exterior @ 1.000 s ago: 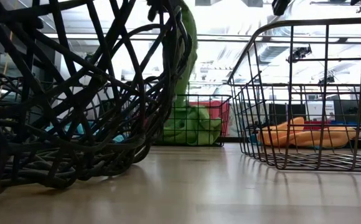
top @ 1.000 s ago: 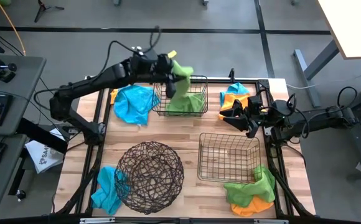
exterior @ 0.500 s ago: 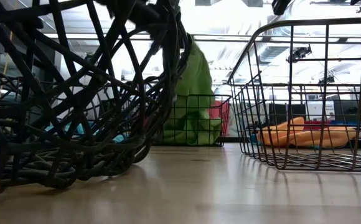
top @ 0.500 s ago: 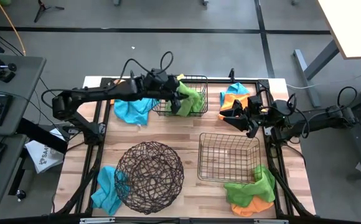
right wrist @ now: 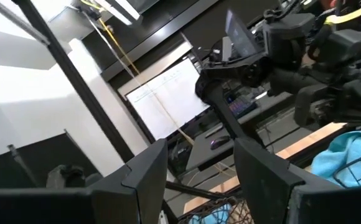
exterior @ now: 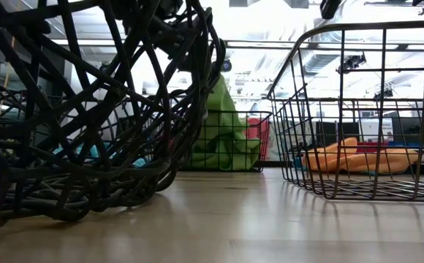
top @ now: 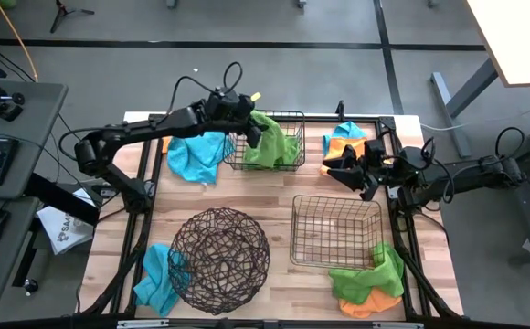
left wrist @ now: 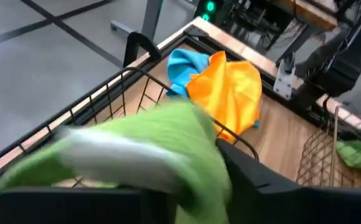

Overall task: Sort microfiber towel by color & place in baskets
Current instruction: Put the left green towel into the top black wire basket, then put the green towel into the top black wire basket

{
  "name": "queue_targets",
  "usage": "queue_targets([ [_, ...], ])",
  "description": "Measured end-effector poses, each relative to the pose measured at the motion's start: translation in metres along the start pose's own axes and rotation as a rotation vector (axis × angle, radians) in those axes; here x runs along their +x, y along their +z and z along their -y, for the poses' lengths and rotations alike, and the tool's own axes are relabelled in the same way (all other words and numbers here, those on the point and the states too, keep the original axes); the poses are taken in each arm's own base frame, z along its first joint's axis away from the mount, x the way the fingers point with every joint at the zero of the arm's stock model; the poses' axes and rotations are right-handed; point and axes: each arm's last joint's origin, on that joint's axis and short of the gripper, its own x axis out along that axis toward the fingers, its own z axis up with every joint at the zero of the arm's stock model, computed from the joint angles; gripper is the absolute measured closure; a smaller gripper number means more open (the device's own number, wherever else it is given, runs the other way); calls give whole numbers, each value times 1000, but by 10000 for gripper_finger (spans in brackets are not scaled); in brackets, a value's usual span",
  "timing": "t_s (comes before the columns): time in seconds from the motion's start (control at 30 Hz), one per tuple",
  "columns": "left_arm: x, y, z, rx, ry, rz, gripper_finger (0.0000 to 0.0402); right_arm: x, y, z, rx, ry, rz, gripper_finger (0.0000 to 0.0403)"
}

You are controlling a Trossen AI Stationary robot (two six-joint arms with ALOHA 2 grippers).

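Observation:
A green towel [top: 279, 146] lies heaped in the far rectangular wire basket [top: 288, 114]. Its top stands as a peak above the basket's rim in the low view [exterior: 218, 95]. My left gripper [top: 249, 128] hangs over the basket's far left corner. Its fingers stand apart in the left wrist view [left wrist: 196, 180], with the blurred green towel [left wrist: 137, 149] between them. My right gripper [top: 343, 169] waits open and empty at the table's far right, beside an orange and blue towel pile [top: 343, 142]. My left gripper has the green towel's upper end [left wrist: 168, 137] between its open fingers, which come from above over the basket. The towel covers the fingertips, so I cannot tell whether they touch it. The rest of the towel lies in the basket.
A blue towel [top: 196, 153] lies left of the far basket. An empty rectangular basket [top: 294, 228] stands right of centre, the round woven basket [top: 219, 259] near centre. A blue towel [top: 155, 279] lies at the near left, green and orange towels [top: 370, 279] at the near right.
My left gripper has gone down into the far basket with the hanging green towel, then drawn back a little up and toward the far edge. The towel, once hanging high above the basket, is now heaped in it, and its top has sunk.

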Motion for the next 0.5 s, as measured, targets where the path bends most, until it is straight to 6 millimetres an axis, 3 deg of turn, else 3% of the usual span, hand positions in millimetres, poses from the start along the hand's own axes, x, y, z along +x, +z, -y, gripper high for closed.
queue_targets([
  [0.27, -27, 36, 2, 158, 102, -36, 173, 0, 3, -1, 3, -22, 52, 222],
  [0.5, -55, 56, 6, 177, 182, -95, 137, 0, 5, 0, 32, -56, 91, 222],
])
